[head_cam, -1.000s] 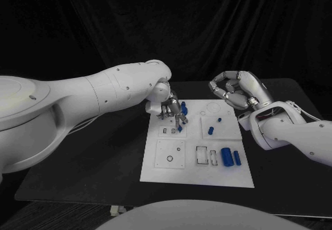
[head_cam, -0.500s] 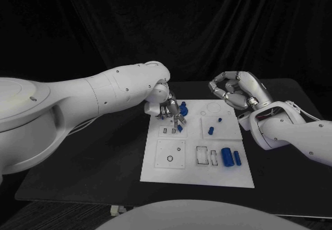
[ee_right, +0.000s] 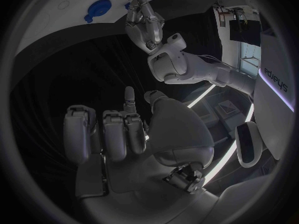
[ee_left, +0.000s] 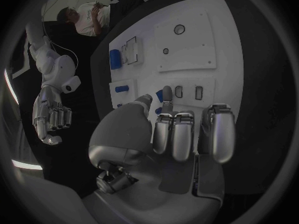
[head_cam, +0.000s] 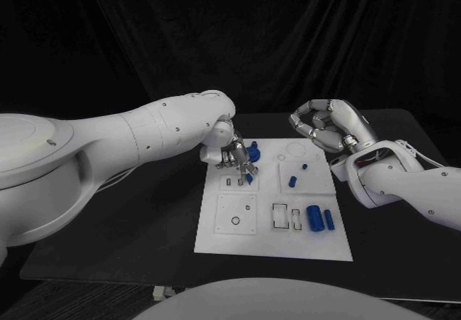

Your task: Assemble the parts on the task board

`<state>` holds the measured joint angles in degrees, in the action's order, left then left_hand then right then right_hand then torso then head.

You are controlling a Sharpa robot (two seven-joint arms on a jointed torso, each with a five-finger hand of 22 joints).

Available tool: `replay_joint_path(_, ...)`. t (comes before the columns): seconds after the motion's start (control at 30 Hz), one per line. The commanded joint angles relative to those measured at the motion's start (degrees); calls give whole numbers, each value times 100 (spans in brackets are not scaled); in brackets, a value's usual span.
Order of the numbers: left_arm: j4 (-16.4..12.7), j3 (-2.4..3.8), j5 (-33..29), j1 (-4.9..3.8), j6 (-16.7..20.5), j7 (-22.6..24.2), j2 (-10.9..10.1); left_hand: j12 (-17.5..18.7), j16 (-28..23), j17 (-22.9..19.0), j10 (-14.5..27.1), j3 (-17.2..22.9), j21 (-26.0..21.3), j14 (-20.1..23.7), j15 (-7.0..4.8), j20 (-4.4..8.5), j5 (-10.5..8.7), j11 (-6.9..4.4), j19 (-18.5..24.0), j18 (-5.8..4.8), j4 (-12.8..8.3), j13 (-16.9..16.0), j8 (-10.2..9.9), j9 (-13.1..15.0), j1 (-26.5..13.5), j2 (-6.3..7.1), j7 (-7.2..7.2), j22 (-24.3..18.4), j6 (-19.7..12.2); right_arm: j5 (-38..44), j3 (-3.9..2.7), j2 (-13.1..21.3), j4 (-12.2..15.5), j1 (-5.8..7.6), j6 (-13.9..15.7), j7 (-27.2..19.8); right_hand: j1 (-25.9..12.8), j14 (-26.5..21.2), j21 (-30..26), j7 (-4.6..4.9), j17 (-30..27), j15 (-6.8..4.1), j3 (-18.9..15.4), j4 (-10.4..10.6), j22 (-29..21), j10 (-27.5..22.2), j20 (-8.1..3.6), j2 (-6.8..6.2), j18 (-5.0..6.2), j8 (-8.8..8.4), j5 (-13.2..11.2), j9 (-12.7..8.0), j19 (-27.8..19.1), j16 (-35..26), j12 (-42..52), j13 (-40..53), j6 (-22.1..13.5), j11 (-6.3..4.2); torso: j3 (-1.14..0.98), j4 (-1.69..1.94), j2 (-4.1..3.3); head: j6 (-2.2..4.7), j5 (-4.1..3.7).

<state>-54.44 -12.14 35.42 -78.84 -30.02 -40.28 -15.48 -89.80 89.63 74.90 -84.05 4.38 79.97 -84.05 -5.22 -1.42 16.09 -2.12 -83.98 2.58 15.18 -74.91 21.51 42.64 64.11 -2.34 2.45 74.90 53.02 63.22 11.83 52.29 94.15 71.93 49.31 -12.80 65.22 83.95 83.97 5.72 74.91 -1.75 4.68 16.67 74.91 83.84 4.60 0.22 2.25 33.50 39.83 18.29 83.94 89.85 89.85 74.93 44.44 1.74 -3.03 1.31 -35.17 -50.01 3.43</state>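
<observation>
Table (head_cam: 144, 220) black beneath white task board (head_cam: 274, 240).

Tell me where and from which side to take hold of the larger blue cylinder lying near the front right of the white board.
Grip the larger blue cylinder at its middle, fingers across its curved sides, coming straight down from above. It lies flat on the white task board, long axis running near to far. A thinner blue cylinder lies close on its right, so that finger probably has little room.
</observation>
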Motion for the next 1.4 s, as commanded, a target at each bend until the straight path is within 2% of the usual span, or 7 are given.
replay_joint_path(0.03,13,6,-12,20,101,-279,23,-20,37,1510,-595,-1,-40,-595,51,-9,-5,56,-307,-48,42,-1509,-43,-21,-4,-30,44,1226,6,25,-4,-10,-2,-17,-56,122,7,605,-25,-10,1509,-28,39,1,1272,616,-32,-43,-44,32,-32,-6,219,15,15,1507,-6,-27,1,-3,2,1,18)
replay_joint_path(0.7,128,6,83,78,133,-282,94,-20,37,1510,-595,23,-53,-595,60,-20,-5,63,-303,-45,23,-1509,-111,-67,38,-32,48,1223,46,46,-4,-22,-5,-24,-137,192,1,605,-39,-6,1509,-25,46,7,1266,616,-30,-34,-40,39,-102,-9,210,15,15,1507,-10,-24,0,0,1,1,4)
replay_joint_path(0.87,148,6,90,84,124,-283,108,-20,37,1510,-595,71,-75,-595,65,-29,-1,68,-296,-41,-69,-1509,-212,-124,161,-3,54,1218,71,47,-4,-25,-6,-25,-165,205,1,605,-40,-6,1509,-25,47,7,1266,616,-29,-33,-40,41,-114,-10,209,15,15,1507,-10,-23,-1,-1,0,1,8)
replay_joint_path(1.4,171,6,93,99,143,-281,158,-20,37,1510,-595,198,-139,-595,67,-36,43,67,-276,-29,-271,-1509,-341,-183,410,11,50,1203,137,47,-4,-31,-10,-32,-255,259,-2,605,-48,-5,1509,-23,52,5,1263,616,-27,-28,-38,49,-185,-14,204,15,15,1507,-12,-22,1,-1,0,1,15)
